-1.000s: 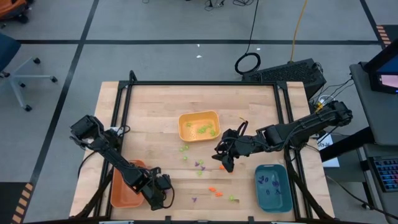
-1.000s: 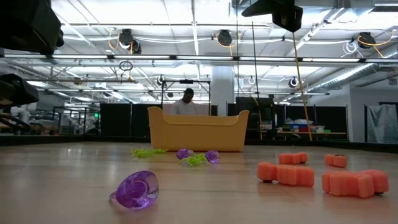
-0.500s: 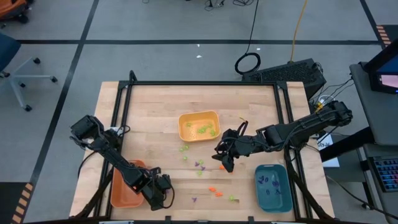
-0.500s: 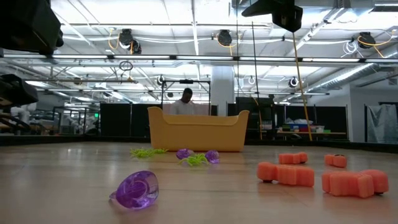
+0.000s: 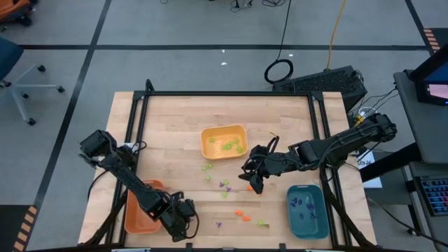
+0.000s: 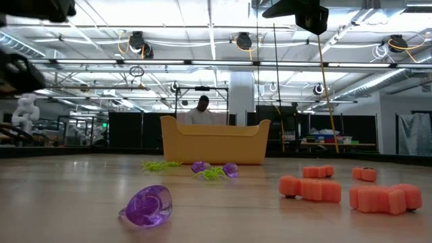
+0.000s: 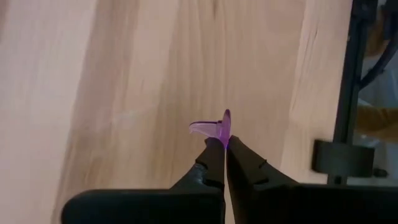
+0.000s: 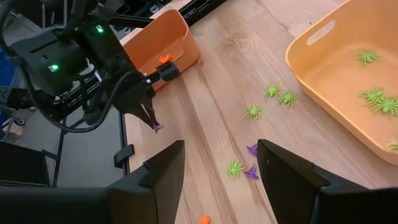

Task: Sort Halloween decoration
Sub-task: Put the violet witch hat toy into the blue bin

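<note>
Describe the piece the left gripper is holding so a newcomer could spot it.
Start at the orange tray in the table's near-left corner; the left gripper sits just to its right. Pinched in its shut tips is a tiny translucent purple piece. Unlike the other purple pieces lying loose on the wood, this one is clamped between dark fingers.

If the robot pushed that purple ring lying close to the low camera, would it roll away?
Probably only a little. The purple ring lies tipped on the table with a bump on one side, so it would likely wobble or skid rather than roll far. It looks like thin, see-through plastic, so it is probably very light and stiff, and might flick away if nudged hard.
</note>
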Robot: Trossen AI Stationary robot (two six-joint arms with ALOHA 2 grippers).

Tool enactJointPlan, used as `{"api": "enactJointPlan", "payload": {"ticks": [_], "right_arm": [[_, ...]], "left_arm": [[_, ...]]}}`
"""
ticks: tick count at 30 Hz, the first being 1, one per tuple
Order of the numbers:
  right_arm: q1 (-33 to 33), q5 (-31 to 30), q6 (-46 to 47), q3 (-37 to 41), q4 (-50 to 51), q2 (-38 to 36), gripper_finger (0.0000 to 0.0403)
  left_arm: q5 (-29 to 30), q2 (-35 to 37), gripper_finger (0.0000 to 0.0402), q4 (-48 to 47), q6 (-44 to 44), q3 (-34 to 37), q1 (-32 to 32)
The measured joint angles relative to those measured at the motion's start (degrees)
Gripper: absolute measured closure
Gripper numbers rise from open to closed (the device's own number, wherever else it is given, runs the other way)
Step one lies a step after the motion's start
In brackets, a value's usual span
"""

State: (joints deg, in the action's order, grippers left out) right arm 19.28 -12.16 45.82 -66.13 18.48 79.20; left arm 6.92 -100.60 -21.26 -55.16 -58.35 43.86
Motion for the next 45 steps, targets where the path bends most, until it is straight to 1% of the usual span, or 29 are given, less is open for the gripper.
{"api": "enactJointPlan", "payload": {"ticks": [4, 8, 11, 16, 20, 30, 34, 38, 45], "right_arm": [[-0.01, 0.00, 0.00, 0.00, -0.01, 0.00, 0.0216], [-0.01, 0.11, 0.15, 0.00, 0.02, 0.00, 0.0216], [-0.01, 0.36, 1.53, 0.00, 0.80, -0.02, 0.0216], [0.23, 0.42, 2.99, 0.00, 1.07, -0.04, 0.0216], [0.90, 0.44, 3.02, 0.00, 1.09, -0.04, 0.0216], [4.58, 0.34, 4.55, 0.00, 0.47, -0.04, 0.0216], [5.26, 0.20, 4.58, 0.00, -0.57, -0.04, 0.0216], [5.50, 0.15, 5.14, 0.00, -0.48, -0.04, 0.0216], [5.50, 0.04, 5.09, -0.02, -0.39, -0.04, 0.0216]], "left_arm": [[2.79, 0.18, 0.0401, -3.94, 0.58, -2.82, -0.20], [5.23, 2.16, 0.0401, -6.53, 2.15, -5.28, -1.16], [7.20, 4.67, 0.0401, -8.72, 4.01, -6.70, -2.20], [10.60, 9.95, 0.0401, -9.11, 6.88, -8.28, -4.62], [13.35, 13.76, 0.0401, -9.04, 11.83, -9.92, -6.90], [13.47, 20.11, 0.0401, -8.48, 26.08, -14.45, -11.90], [13.46, 21.85, 0.0401, -3.75, 33.14, -15.90, -13.19], [13.52, 22.92, 0.0401, -0.34, 39.30, -17.33, -14.10], [13.56, 23.02, 0.0401, 0.03, 46.75, -19.67, -15.31]]}}
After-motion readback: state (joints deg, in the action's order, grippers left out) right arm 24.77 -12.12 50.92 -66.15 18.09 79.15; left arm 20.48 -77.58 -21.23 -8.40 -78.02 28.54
